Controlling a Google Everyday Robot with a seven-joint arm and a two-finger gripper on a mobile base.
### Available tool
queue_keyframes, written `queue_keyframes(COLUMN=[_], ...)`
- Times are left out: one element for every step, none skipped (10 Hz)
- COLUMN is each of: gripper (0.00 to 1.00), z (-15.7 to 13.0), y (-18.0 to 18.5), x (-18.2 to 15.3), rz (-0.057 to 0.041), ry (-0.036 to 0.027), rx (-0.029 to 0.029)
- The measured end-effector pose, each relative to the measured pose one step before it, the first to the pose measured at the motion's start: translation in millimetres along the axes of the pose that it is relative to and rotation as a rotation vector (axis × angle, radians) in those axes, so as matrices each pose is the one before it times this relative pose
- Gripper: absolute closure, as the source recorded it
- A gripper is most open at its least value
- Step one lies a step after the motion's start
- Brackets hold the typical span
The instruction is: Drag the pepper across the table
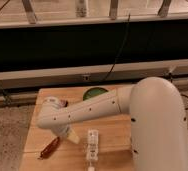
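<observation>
Scene: a light wooden bench (pixel 109 135) with visible plank grain fills the lower middle of the frame. Speckled floor (pixel 7 135) lies to its left. Behind it, across the upper half of the frame, runs a dark panel (pixel 62 47) above a pale horizontal rail (pixel 47 77). A black cable (pixel 119 50) hangs down across the panel.

Robot: the white body (pixel 159 125) takes up the lower right of the frame and covers the right part of the bench. The white arm (pixel 87 110) reaches from it toward the left, above the bench surface, and bends downward at its far end near the left centre of the frame.

End effector (pixel 68 134): located below the bend of the arm, over the lower left part of the bench, pointing down and slightly right. One beige finger (pixel 72 137) is visible (the other is not clearly made out). The jaws stand spread wide and do not clasp anything on the bench.

Pepper (pixel 50 148): a small, slender, reddish-brown item lying flat on the bench at the lower left of the frame. It is set diagonally, lower end toward the bottom left. It sits just below and left of the end effector, near it; contact between the two cannot be confirmed.

Other items: a white strip (pixel 91 145) lies lengthwise on the bench at the lower centre, to the right of the end effector and apart from the pepper. A green round object (pixel 95 92) sits at the far edge of the bench, partly hidden behind the arm.
</observation>
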Motion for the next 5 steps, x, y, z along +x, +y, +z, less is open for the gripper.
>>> queue_keyframes(gripper=[0.2,0.2,0.2,0.2,0.2], z=[3.89,2.6,0.46,0.51,5.66], y=[-2.45,-1.3,-2.1,-1.23,-1.92], x=[-2.29,-1.58,-1.64,-0.47,-1.96], rz=[-0.01299,-0.00838,-0.01341,-0.0102,-0.02399], ry=[-0.00289,-0.00069,-0.00196,-0.0009,-0.00051], rx=[0.00413,0.00098,0.00277,0.00072,-0.00328])
